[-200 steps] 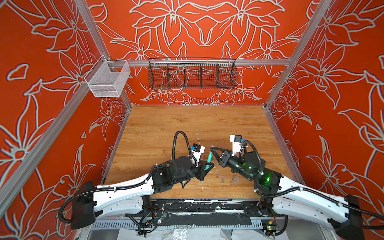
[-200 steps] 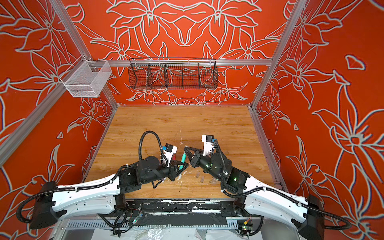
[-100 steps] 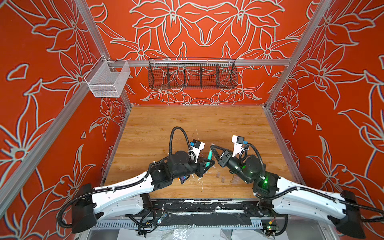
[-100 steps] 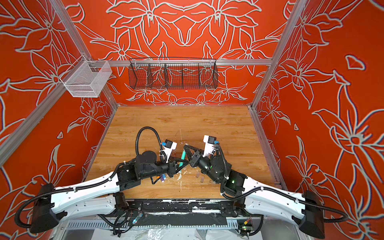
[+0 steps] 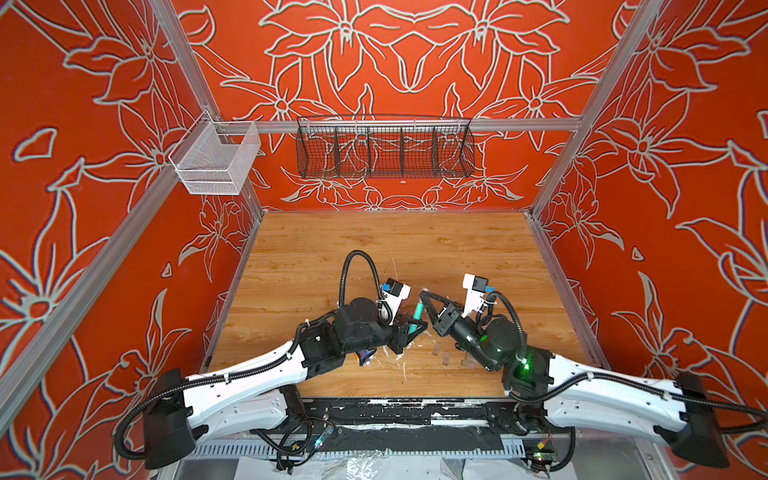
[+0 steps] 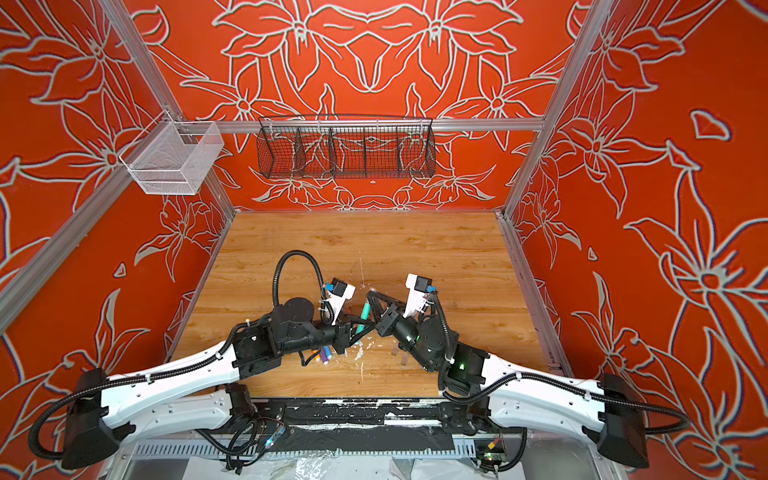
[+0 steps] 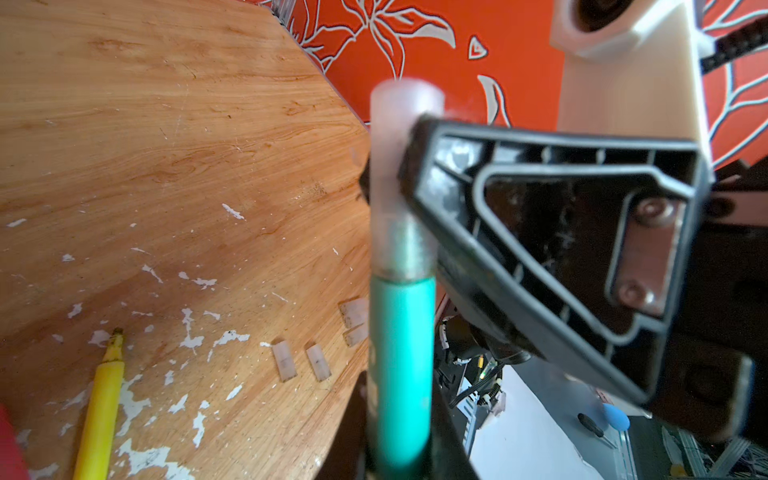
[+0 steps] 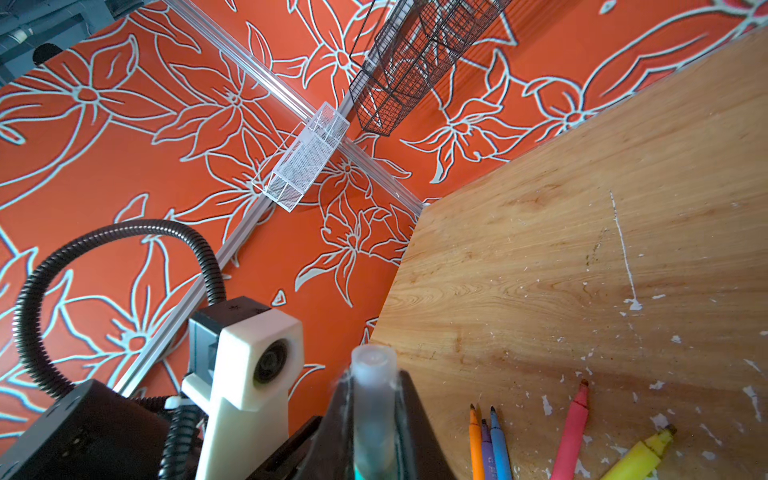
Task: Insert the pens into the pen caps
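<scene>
My left gripper point(image 7: 399, 436) is shut on the green pen point(image 7: 401, 365), held above the table in both top views point(image 5: 417, 318) point(image 6: 363, 318). A clear pen cap point(image 7: 399, 166) covers the pen's tip, its rim down at the green barrel. My right gripper point(image 8: 374, 415) is shut on that cap point(image 8: 374, 395), meeting the left gripper point(image 5: 409, 332) from the right point(image 5: 424, 297). Orange point(image 8: 476, 444), purple point(image 8: 486, 453), blue point(image 8: 500, 449), pink-red point(image 8: 571, 432) and yellow point(image 8: 640, 453) pens lie uncapped on the table. Several loose caps point(image 7: 284, 359) point(image 5: 446, 358) lie near the front edge.
The wooden table point(image 5: 374, 249) carries white flecks and a long scratch. A black wire basket point(image 5: 384, 149) hangs on the back wall and a white mesh basket point(image 5: 216, 160) at the left corner. Red patterned walls close in three sides. The purple pen point(image 5: 365, 356) lies partly under my left arm.
The left arm has shifted slightly. Both grippers stay shut and joined at the green pen and its cap.
</scene>
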{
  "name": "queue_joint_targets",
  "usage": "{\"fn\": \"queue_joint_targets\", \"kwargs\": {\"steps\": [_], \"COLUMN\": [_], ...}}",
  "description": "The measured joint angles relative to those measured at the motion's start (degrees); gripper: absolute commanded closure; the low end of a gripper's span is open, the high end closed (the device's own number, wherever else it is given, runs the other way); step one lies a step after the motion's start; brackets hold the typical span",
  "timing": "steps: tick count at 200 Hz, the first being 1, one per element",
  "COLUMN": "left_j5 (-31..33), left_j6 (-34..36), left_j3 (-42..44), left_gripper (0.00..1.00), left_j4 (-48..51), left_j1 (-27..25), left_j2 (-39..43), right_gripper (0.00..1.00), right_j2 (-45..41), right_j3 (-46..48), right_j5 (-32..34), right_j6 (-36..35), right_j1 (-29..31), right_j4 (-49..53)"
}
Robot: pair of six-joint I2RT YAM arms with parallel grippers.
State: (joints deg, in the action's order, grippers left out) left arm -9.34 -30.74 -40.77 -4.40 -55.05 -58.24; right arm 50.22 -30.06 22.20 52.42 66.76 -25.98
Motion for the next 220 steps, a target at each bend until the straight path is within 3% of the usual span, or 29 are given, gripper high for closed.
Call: {"fn": "queue_joint_targets", "kwargs": {"steps": [114,174,202,220], "left_j5": [-4.0,-15.8,-8.1,-5.9], "left_j6": [4.7,4.0,2.5,3.1], "left_j3": [-2.5,-5.6,-8.9,-11.1], "left_gripper": [1.00,1.00,1.00,1.00], "left_j4": [4.9,7.1,1.3,-2.3], "left_j1": [4.1,11.6,16.7,16.8], "left_j2": [0.0,-1.4,-2.5,-2.3], "right_gripper": [1.00,1.00,1.00,1.00], "right_j2": [4.3,7.1,8.9,11.7], "right_j3": [0.2,0.2,0.5,0.5], "right_j5": [4.0,4.9,-4.7,-9.7], "right_j6": [-4.1,-4.9,-6.3,-7.0], "right_j1": [2.0,2.1,8.0,9.5], "right_j4": [-7.8,-13.7,-11.8,-8.2]}}
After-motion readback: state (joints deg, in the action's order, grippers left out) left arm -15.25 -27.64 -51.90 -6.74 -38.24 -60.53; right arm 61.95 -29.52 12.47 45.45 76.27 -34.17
